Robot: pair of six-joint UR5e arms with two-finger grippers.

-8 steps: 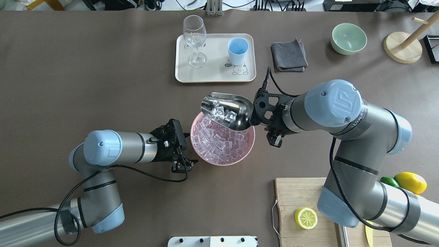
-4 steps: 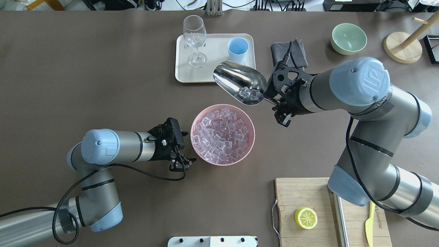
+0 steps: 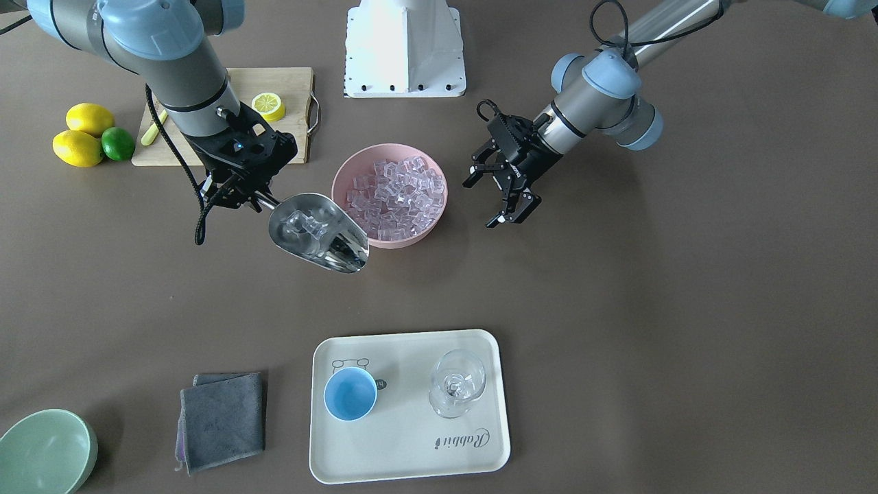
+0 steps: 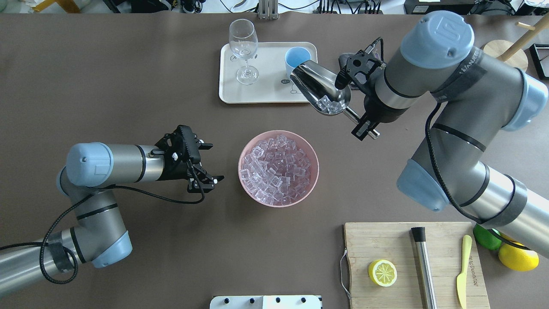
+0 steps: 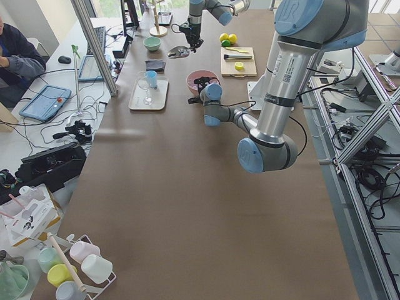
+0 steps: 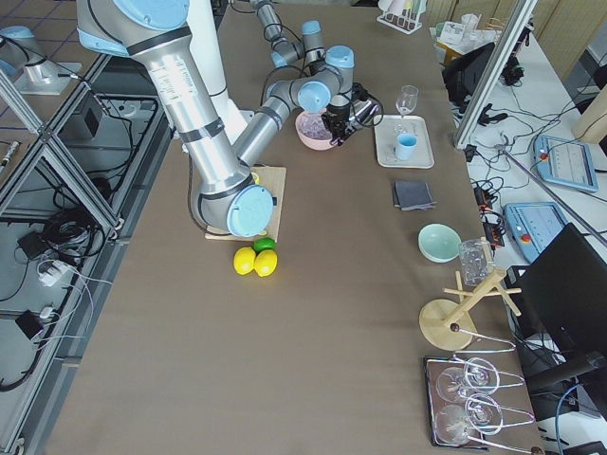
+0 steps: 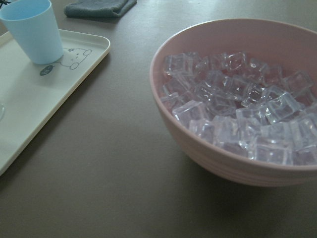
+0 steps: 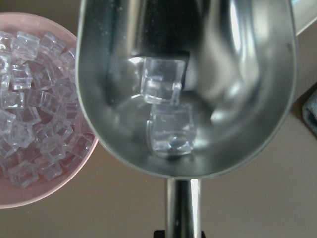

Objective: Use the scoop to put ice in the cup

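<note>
Just beyond the pink bowl [image 4: 240,167], on the side away from the robot, the scoop [image 4: 321,90] hangs well above the table. A few cubes of ice [image 8: 166,116] lie in the deep end of its trough, next to the handle. Its open mouth points away from the bowl, and the right gripper [image 4: 363,123] is clamped on the short rod handle. The bulk of the ice is heaped in the bowl itself.

Farther from the bowl in the same direction, the cup [image 3: 350,393] stands upright on a cream tray [image 4: 266,92], and it looks empty. A stemmed glass [image 4: 243,47] stands on the tray beside it. On the bowl's other flank, toward the robot's left and apart from it, the left gripper [image 4: 213,162] has its fingers spread and holds nothing.

The step in hand is the carry, with a loaded scoop between bowl and cup. In the overhead view the scoop's lip overlaps the cup's rim, while the front view places it nearer the bowl. I judge that the scoop's height causes this mismatch and that it is not yet over the cup.

The next move calls for taking the lip farther from the bowl until it sits over the cup's opening. Then the handle is raised so the cubes slide out. The scoop's mouth looks about as wide as the cup, so the pour needs a centred, slow tilt.
</note>
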